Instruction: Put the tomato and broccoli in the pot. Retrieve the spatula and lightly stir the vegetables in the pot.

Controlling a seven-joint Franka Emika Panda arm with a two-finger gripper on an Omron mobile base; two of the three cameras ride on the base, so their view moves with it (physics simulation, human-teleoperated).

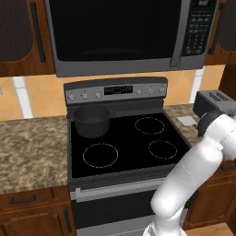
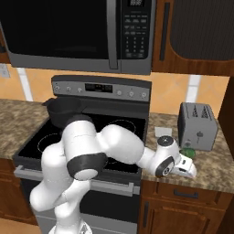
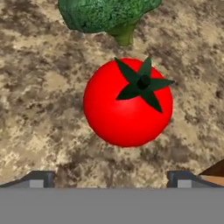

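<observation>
A round red tomato (image 3: 127,103) with a dark green stem star lies on the speckled granite counter, straight ahead of my gripper (image 3: 111,179). The gripper is open, its two dark fingertips (image 3: 41,178) spread wider than the tomato and touching nothing. Just beyond the tomato lies the bright-green broccoli (image 3: 105,15), also seen as a green patch (image 2: 187,153) by my hand (image 2: 185,167), which reaches down over the counter right of the stove. The dark grey pot (image 1: 92,120) stands on the stove's back left burner. The spatula is out of view.
A grey toaster (image 2: 196,125) stands on the counter right behind the broccoli. A small white square (image 2: 163,131) lies beside the stove. The black stove top (image 1: 138,147) has three bare burner rings. A microwave (image 1: 120,32) hangs above the stove.
</observation>
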